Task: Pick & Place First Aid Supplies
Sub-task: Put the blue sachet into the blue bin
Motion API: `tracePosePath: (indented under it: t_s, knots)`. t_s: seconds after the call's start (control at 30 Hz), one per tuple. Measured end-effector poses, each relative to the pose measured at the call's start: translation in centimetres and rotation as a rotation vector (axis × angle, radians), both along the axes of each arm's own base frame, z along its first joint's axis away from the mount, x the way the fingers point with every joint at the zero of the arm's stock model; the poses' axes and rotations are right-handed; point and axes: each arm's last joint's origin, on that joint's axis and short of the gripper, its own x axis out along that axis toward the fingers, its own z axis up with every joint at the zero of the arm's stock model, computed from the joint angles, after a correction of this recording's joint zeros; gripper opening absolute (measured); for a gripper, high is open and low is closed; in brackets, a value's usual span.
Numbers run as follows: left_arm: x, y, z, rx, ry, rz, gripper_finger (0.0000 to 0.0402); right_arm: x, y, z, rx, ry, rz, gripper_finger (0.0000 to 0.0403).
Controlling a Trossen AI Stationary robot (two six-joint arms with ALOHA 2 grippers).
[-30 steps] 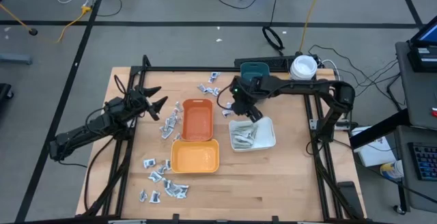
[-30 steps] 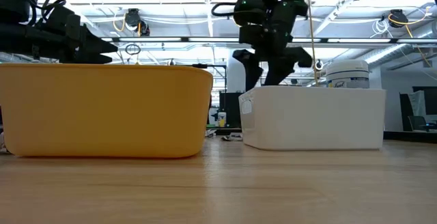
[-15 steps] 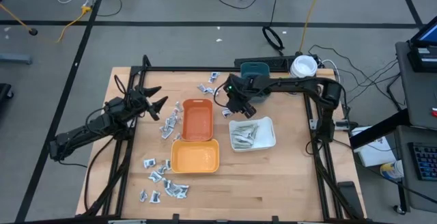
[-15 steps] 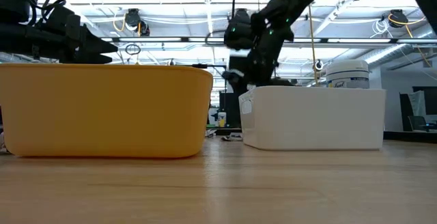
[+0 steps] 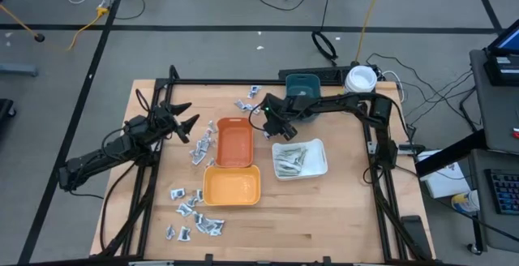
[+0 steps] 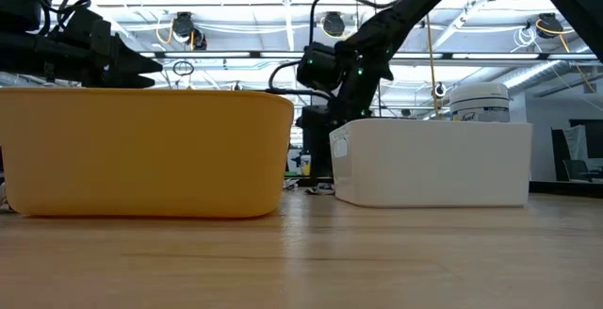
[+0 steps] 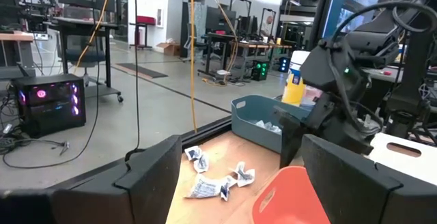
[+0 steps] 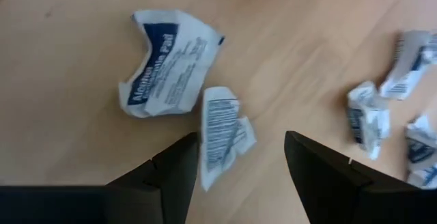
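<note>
Beyond the orange tray (image 5: 234, 142) | right end effector (image 5: 268, 122) spread, empty, above slim strip (image 8: 220, 133) lying lengthwise between its fingers | left end effector (image 5: 185, 121) spread, idle, farther.

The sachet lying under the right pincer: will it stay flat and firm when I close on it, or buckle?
The sachet already looks creased and bent, so it will probably buckle rather than stay flat. It seems thin and light, so the open right pincer may nudge it along the smooth wooden table before gripping.

Bright overhead ceiling strips (glaring in the low view) light everything evenly; the right wrist view is blurred.
</note>
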Motion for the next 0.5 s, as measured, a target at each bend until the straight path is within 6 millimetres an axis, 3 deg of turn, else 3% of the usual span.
tracePosePath:
  t_s: [0.17,0.4,0.5]
  knots:
    - [0.0,0.0,-0.01,0.0,0.001,0.0,0.0308,0.16,0.16,-0.27,0.002,0.002,0.006,0.0161]
    - [0.0,0.0,-0.01,0.0,0.001,0.0,0.0308,0.18,0.47,-0.36,0.007,0.01,0.014,0.0019]
    - [0.0,0.0,0.0,0.0,0.0,0.0,0.0308,0.09,0.5,-0.4,0.011,0.021,0.013,0.0011]
